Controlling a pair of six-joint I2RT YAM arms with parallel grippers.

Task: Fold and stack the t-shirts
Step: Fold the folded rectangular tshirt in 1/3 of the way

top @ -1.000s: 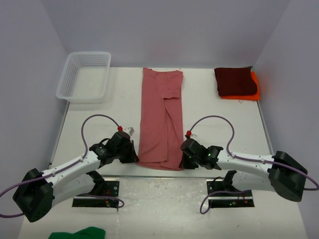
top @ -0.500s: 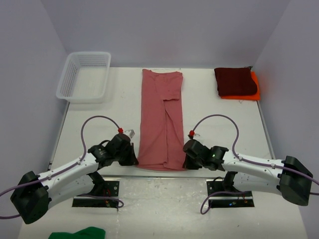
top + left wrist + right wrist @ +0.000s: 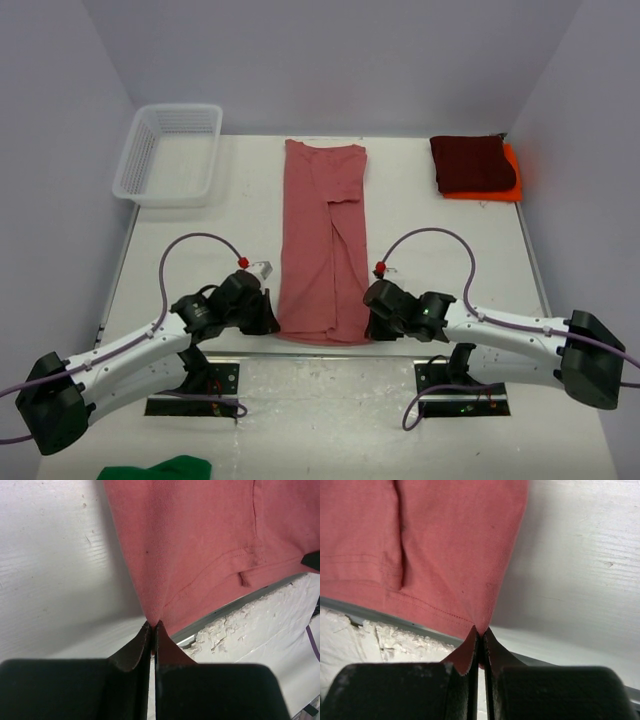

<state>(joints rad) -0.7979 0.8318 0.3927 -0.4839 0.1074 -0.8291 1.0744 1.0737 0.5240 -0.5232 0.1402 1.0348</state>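
Between lilac walls (image 3: 330,60), a white table (image 3: 240,210) bears the rose t-shirt (image 3: 322,240).

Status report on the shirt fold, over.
Left end effector and right end effector shut on near corners of rose t-shirt. Maroon t-shirt atop orange t-shirt, far right. Basket far left.

Rose shirt (image 3: 323,245): plain faded brick-red, matching stitching. Maroon shirt (image 3: 470,163): plain, dark. Orange shirt (image 3: 513,175): bright. Basket (image 3: 133,165): white mesh. Table (image 3: 220,230): white. Left arm (image 3: 130,350) and right arm (image 3: 505,327): white links, black joints. Cables (image 3: 195,238): purple. Cloth (image 3: 155,468): green.
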